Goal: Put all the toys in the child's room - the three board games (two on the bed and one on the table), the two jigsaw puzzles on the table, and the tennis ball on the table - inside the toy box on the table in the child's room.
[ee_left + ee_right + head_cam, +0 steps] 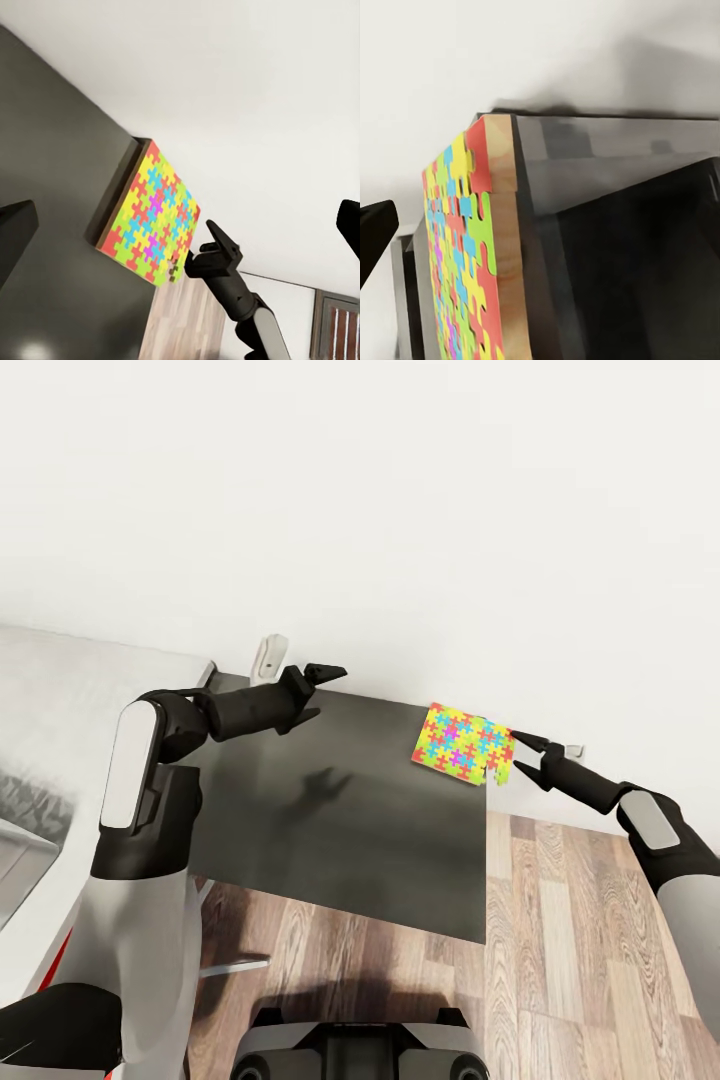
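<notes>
One thin, flat, square jigsaw puzzle (463, 744) of interlocking yellow, pink, green and blue pieces on a pale wooden backing is seen at the far right corner of the dark grey desk (340, 830), close to the white wall, with its right edge reaching the desk's rim or slightly past it. The step in hand is judged to be the pick-up of this puzzle for carriage to the toy box. The right black two-fingered pincer (519, 751) is held level with the puzzle's right edge, its fingers spread apart above and below that edge, just beside it; whether contact has been made cannot be told, and nothing is gripped. The left black pincer (333, 671) is held above the far left part of the desk, well apart from the puzzle, empty, with its fingers apart, as the left wrist view indicates. In the right wrist view the puzzle (472, 255) is shown edge-on: a light wood side is seen under the printed face, lying flat on the dark top. For the next move, a small advance of the right pincer would be called for, so that the thin edge is taken between the fingers, followed by a closing and a lift. Because so little thickness is offered, the slab is judged likely to slide or tip rather than be caught if the fingers are not centred on the edge.
</notes>
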Controlling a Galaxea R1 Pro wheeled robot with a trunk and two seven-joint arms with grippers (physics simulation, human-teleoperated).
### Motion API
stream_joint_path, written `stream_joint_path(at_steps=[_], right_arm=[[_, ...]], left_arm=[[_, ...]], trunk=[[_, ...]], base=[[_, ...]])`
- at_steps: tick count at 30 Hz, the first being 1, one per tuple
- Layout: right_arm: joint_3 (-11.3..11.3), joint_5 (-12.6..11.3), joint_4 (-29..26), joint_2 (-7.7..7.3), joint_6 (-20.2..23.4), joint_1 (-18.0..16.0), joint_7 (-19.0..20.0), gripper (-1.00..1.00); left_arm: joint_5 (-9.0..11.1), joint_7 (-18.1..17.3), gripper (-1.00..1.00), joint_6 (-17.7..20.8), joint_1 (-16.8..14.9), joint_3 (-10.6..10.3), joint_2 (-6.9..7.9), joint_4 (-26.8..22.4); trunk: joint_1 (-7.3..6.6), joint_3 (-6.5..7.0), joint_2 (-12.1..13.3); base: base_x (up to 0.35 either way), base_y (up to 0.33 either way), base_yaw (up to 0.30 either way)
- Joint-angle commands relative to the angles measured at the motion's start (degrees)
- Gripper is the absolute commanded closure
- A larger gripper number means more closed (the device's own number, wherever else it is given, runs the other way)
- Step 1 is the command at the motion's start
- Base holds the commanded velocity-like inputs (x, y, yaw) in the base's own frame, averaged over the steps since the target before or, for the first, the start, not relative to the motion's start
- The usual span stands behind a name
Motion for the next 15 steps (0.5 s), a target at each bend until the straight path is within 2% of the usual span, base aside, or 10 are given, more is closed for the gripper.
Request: stream_joint_path(at_steps=[1, 15], right_arm=[[-0.1, 0.0, 0.0, 0.01, 0.4, 0.0, 0.1, -1.00], [-0.1, 0.0, 0.0, 1.62, 0.2, 0.1, 0.0, -1.00]], left_arm=[[0.5, 0.6, -1.00, 0.1, 0.0, 0.0, -0.03, 0.0], [0.5, 0.6, -1.00, 0.1, -0.1, -0.5, -0.01, 0.0]], trunk=[[0.01, -0.04, 0.0], [0.01, -0.04, 0.0]], base=[[0.000, 0.000, 0.000], [0.000, 0.000, 0.000]])
